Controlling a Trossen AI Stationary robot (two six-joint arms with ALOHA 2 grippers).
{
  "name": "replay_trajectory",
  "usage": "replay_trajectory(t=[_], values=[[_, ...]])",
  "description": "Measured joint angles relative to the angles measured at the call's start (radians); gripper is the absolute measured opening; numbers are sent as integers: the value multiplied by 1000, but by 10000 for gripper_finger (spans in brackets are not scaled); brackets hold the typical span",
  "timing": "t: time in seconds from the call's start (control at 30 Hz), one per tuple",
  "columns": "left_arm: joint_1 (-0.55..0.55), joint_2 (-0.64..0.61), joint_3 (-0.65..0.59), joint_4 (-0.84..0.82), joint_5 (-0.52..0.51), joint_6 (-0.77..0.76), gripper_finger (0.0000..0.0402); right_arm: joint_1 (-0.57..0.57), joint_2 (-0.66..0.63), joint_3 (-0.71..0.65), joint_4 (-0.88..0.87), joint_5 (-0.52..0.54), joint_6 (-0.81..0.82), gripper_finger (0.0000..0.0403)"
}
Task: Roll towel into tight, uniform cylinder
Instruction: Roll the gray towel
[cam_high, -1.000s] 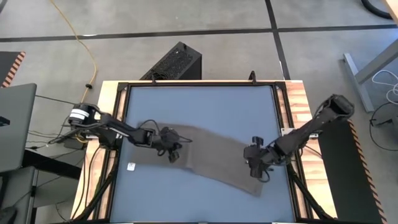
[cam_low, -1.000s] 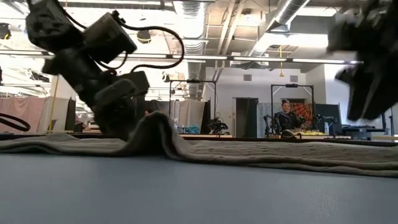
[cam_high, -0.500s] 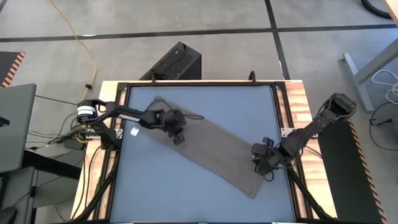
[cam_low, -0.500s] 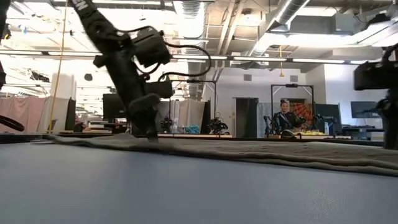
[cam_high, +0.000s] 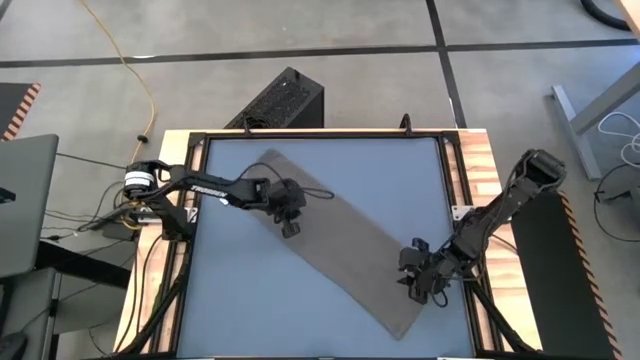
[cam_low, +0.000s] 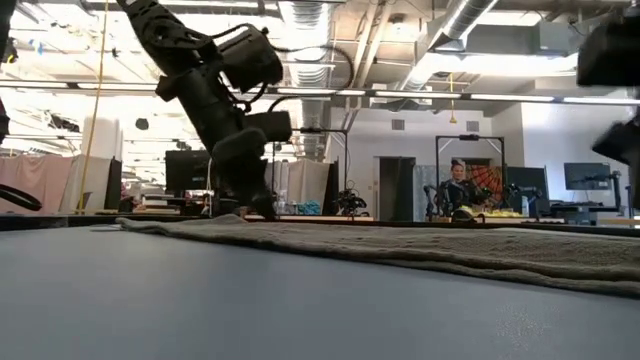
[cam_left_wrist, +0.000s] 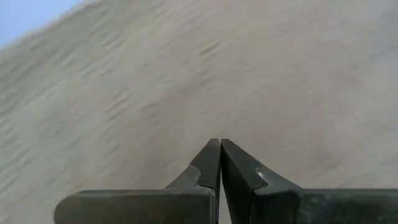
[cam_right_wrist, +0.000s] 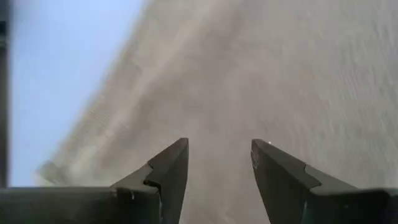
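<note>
**Towel flat and unrolled, laid diagonally across the desk**

Near edge of desk (cam_high: 230, 320): bare blue-grey top. The towel's (cam_high: 340, 245) near corner lies close to the front right, just ahead of the right hand.

Right hand (cam_high: 418, 282): low over the near right end of the towel, beside its right-hand edge. Fingers (cam_right_wrist: 168, 168) spread apart, nothing between them. The wrist view looks straight down on grey-brown cloth, with a strip of blue desk showing past one long edge and a hemmed corner (cam_right_wrist: 53, 171) of the towel nearby. Released, not grasping.

Middle: the towel runs as one long flat strip from front right to back left. No roll started; only low wrinkles show in the low view (cam_low: 420, 245). It lies wholly on the desk, well inside the frame.

Left hand (cam_high: 290, 226): over the far half of the towel, near its front long edge, tips pointing down at the cloth. Fingers (cam_left_wrist: 208, 165) pressed tight together, clenched, with no fold of cloth seen between them. Whether the tips touch the towel cannot be told. In the low view the left arm (cam_low: 215, 95) leans down onto that far end.

Far: the towel's far corner reaches near the back left of the desk. Beyond the desk, a person (cam_low: 458, 190) sits in the room behind.
</note>
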Motion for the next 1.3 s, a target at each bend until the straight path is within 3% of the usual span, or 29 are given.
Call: replay_trajectory(t=[0.2, 0.37, 0.5, 0.63, 0.8, 1.07, 1.3], values=[[-85, 7, -9, 101, 32, -58, 0, -46, 0, 41, 6, 11, -122, 202], [-167, 63, -6, 196, 44, -76, 0, -85, 0, 41, 13, 88, -166, 202], [-197, 131, -1, 204, 5, -98, 0, -109, 1, 37, 21, 138, -182, 202], [-191, 176, 3, 200, -5, -123, 0, -126, 41, -10, 129, 260, -263, 202], [-161, 144, 6, 73, -52, -80, 0, -185, 144, -15, 210, 296, -301, 202], [-90, 23, -2, -218, -240, 20, 0, -279, 344, -12, 349, 275, -360, 202], [-67, -115, -4, -261, -278, -5, 0, -381, 380, 69, 499, 125, -563, 202]])
